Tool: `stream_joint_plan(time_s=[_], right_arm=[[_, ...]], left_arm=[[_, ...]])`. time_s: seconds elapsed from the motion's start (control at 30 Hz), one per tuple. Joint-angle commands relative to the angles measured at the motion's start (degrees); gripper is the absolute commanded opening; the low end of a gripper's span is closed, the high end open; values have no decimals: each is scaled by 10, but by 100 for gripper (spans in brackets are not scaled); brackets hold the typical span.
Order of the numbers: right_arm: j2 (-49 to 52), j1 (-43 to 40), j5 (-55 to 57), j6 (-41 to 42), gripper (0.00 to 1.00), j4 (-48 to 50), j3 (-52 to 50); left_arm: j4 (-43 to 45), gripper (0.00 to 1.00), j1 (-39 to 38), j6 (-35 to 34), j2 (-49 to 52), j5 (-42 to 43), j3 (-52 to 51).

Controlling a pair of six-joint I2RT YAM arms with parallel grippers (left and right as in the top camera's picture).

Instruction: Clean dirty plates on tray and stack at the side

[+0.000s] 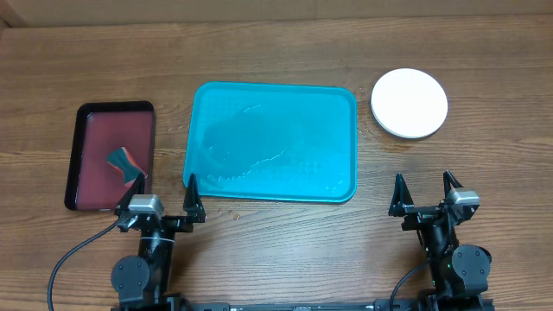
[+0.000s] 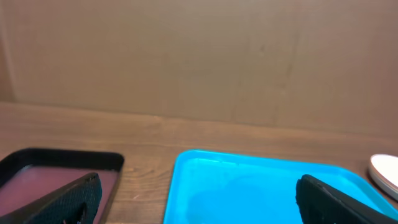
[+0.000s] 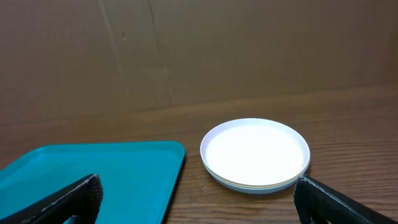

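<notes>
The stack of plates (image 1: pixel 409 103), white one on top, sits on the desk just off the bare tray (image 1: pixel 270 142)'s far right corner, straight ahead of the right fingers (image 1: pixel 398 192), spread apart and empty like the left fingers (image 1: pixel 192 192)

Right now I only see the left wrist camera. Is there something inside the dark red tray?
Observer: Yes, what looks like a small red and teal sponge lies in the right half of the dark red tray.
Operator: Where are the plates?
Observer: The plates are stacked on the table, right of the turquoise tray, with the white plate on top.
Operator: Is the right gripper holding anything?
Observer: No, it is open and empty.
</notes>
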Motion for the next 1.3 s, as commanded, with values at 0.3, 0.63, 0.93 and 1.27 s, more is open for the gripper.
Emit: stream_joint_plan(time_s=[0.3, 0.63, 0.93, 1.27], right_arm=[[-6, 3, -3, -4, 100, 4, -6], [-6, 3, -3, -4, 100, 4, -6], [-6, 3, -3, -4, 100, 4, -6], [-6, 3, -3, -4, 100, 4, -6]], left_arm=[[-65, 100, -29, -35, -36, -97, -27], [-79, 100, -30, -21, -36, -103, -26], [-78, 100, -30, 23, -35, -96, -26], [-79, 100, -30, 64, -35, -87, -26]])
